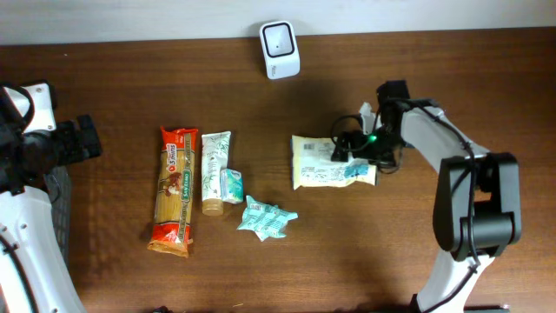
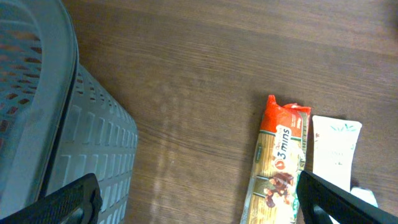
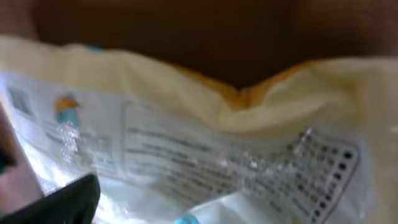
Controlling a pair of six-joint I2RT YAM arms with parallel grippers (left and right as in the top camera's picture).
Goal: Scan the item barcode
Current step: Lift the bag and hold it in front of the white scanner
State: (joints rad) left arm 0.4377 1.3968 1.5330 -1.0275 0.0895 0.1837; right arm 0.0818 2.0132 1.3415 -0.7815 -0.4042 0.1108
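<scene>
2 arms show in the overhead view. My right gripper sits low over the right end of the pale yellow packet, which lies flat on the table. From up here I can't read its jaws. The white scanner stands well apart from that gripper, ahead of it and off to its left, at the table's far edge. My left gripper hangs at the table's left side. Off to its right lie 4 more items: a pasta pack, a white tube just beside it, a small teal box against the tube, and a teal pouch near the box.

In the left wrist view, the left gripper is released. Its 2 fingertips stand wide apart with bare wood between them. A grey basket is beside 1 fingertip. The pasta pack and tube lie ahead of the other.

The right wrist view is blurred. The packet fills it, close against the gripper, with printed text facing the camera. 1 dark finger shows far out at the lower corner, so I read the jaws as spread. The other finger is hidden.
</scene>
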